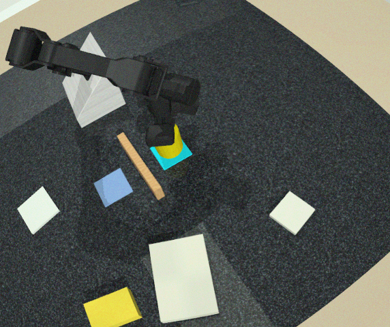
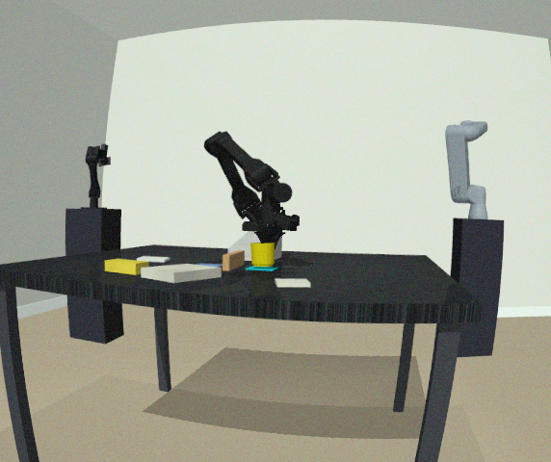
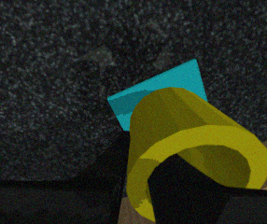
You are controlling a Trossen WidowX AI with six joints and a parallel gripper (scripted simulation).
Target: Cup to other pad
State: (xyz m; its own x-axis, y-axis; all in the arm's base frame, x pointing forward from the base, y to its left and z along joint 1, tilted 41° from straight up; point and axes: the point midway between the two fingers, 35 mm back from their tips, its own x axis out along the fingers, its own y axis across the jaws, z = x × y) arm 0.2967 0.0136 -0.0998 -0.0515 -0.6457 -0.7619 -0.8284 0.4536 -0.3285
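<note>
The yellow cup (image 1: pixel 171 150) (image 2: pixel 262 255) (image 3: pixel 171 112) is upright over the cyan pad (image 1: pixel 167 164) (image 3: pixel 185 75). Its base is on the pad or very close above it; I cannot tell which. My gripper (image 2: pixel 267 241) (image 3: pixel 136 137) is shut on the cup's wall, with one finger inside the cup and one outside. The marbles are not visible; the finger hides much of the cup's inside. The blue pad (image 1: pixel 114 187) lies bare on the other side of the wooden bar.
The wooden bar (image 1: pixel 140 165) (image 2: pixel 233 260) stands between the pads. A pale angular block (image 1: pixel 101 103) is beneath the arm. White blocks (image 1: pixel 38 210) (image 1: pixel 292 212) lie to either side. A large white slab (image 1: pixel 183 278) (image 2: pixel 181 272) and a yellow block (image 1: pixel 112 308) (image 2: pixel 125 266) lie farther off.
</note>
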